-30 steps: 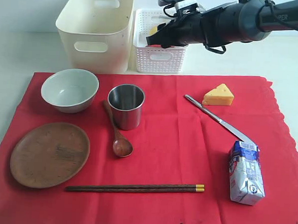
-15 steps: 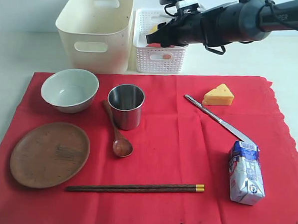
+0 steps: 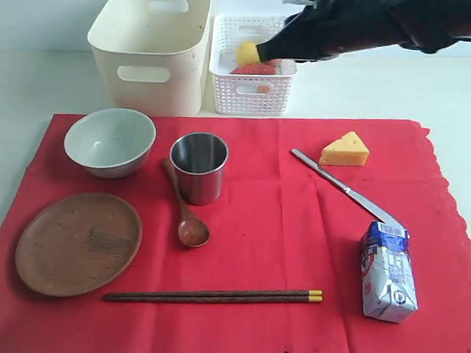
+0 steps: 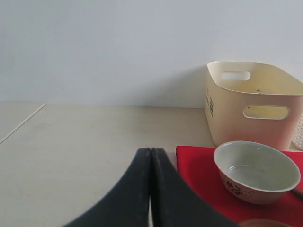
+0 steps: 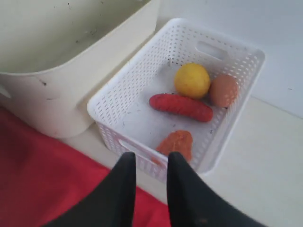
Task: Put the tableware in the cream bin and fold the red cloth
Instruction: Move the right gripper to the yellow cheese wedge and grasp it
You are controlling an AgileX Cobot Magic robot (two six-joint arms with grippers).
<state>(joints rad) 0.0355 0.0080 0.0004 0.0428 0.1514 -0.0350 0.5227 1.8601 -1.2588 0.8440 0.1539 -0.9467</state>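
Note:
The red cloth (image 3: 280, 226) lies flat and carries the pale bowl (image 3: 109, 142), steel cup (image 3: 199, 168), wooden spoon (image 3: 187, 217), wooden plate (image 3: 78, 243), chopsticks (image 3: 213, 295) and knife (image 3: 341, 188). The cream bin (image 3: 151, 49) stands behind the cloth, its visible inside bare. My right gripper (image 3: 267, 50) hovers blurred above the white basket; in the right wrist view its jaws (image 5: 150, 158) stand a little apart with nothing between them. My left gripper (image 4: 150, 152) is shut and empty, over bare table beside the cloth's corner, with the bowl (image 4: 255, 170) and bin (image 4: 255, 109) ahead.
The white lattice basket (image 3: 252, 86) beside the bin holds a lemon (image 5: 191, 80), an egg (image 5: 223, 90), a sausage (image 5: 181, 107) and an orange piece (image 5: 175, 143). A cheese wedge (image 3: 346, 150) and a milk carton (image 3: 387, 271) sit on the cloth's right half.
My right arm has lifted higher above the basket, uncovering the food in it. Its jaws have narrowed. The tableware has not moved.

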